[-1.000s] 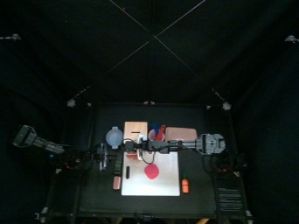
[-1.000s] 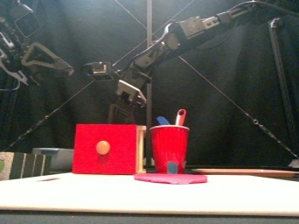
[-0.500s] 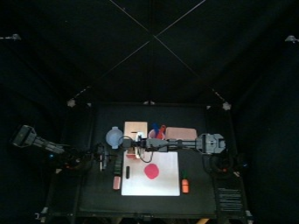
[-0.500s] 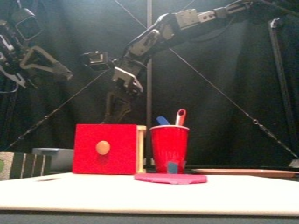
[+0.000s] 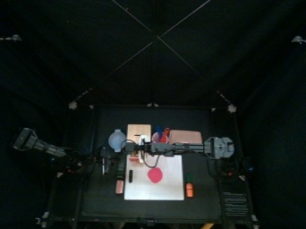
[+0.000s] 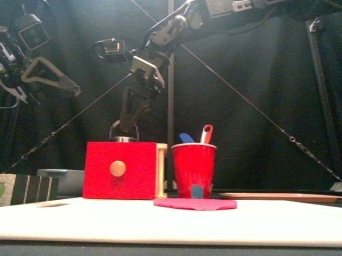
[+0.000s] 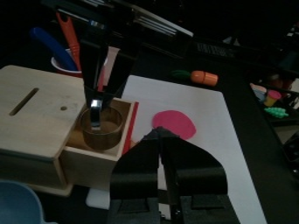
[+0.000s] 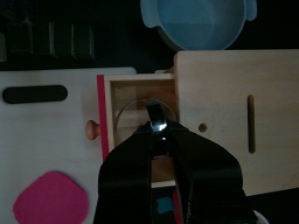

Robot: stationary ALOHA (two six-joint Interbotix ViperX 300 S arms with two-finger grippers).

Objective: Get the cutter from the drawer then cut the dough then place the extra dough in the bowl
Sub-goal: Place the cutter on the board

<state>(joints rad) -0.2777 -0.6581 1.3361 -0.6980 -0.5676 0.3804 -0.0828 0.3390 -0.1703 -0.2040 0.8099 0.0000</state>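
In the top view, the right arm reaches from the right edge of the frame to the centre. Its tool (image 8: 156,130) is pinched on the wire handle of the round metal cutter (image 7: 103,130). The cutter hangs in the opened drawer of the pale wooden box (image 7: 35,112). I cannot tell whether its lower rim touches the drawer floor. In the front view, the top of the handle shows just above the box, left of centre, over the red drawer front (image 6: 118,170).

The left tool (image 7: 162,138) hovers at the upper left of the front view, clear of everything, with its jaws pressed together on nothing.

The pink dough (image 7: 173,122) lies flat on the white cutting board (image 7: 222,166), in the lower centre of the top view. The blue-grey bowl (image 8: 198,22) stands on the table (image 5: 102,206) just beside the box, to its left in the top view.

Right of the box in the front view stands the red cup (image 6: 194,170), holding a blue knife (image 6: 186,138) and a red knife (image 6: 206,133). The pink dough (image 6: 195,204) lies in front of the cup.
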